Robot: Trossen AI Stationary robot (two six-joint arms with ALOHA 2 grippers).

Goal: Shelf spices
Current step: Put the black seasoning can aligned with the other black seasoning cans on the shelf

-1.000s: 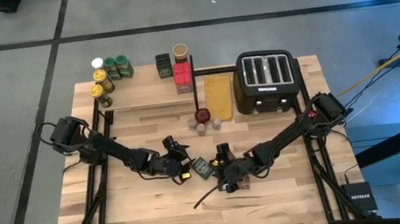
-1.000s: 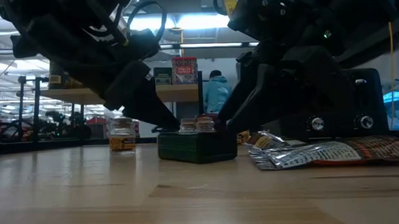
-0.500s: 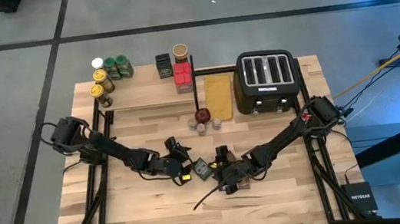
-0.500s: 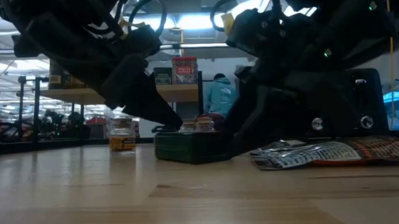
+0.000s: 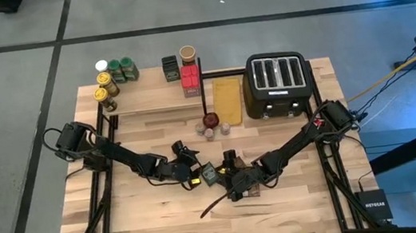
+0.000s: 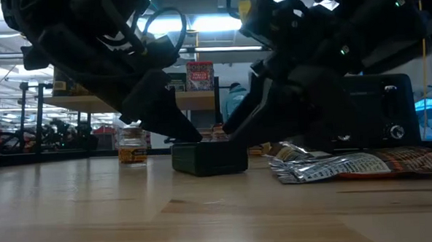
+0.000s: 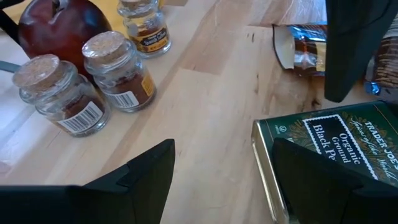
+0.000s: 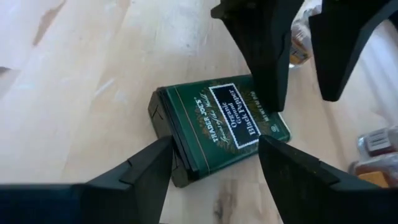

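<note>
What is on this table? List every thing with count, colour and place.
Shelf: one, light wood, far left.
Lidded jars: five, white, green and yellow lids, shelf's left end.
Red box: one, shelf's right end.
Toaster: one, black, far right.
Board: one, tan-yellow, beside the toaster.
Round object: one, dark red, near the board.
Small jars: three, brown contents, beside it.
Pepper tin: one, dark green, flat at mid-table.
Packets: foil and brown, beside the tin; count unclear.
Left gripper: open, at the tin.
Right gripper: open, at the tin.
</note>
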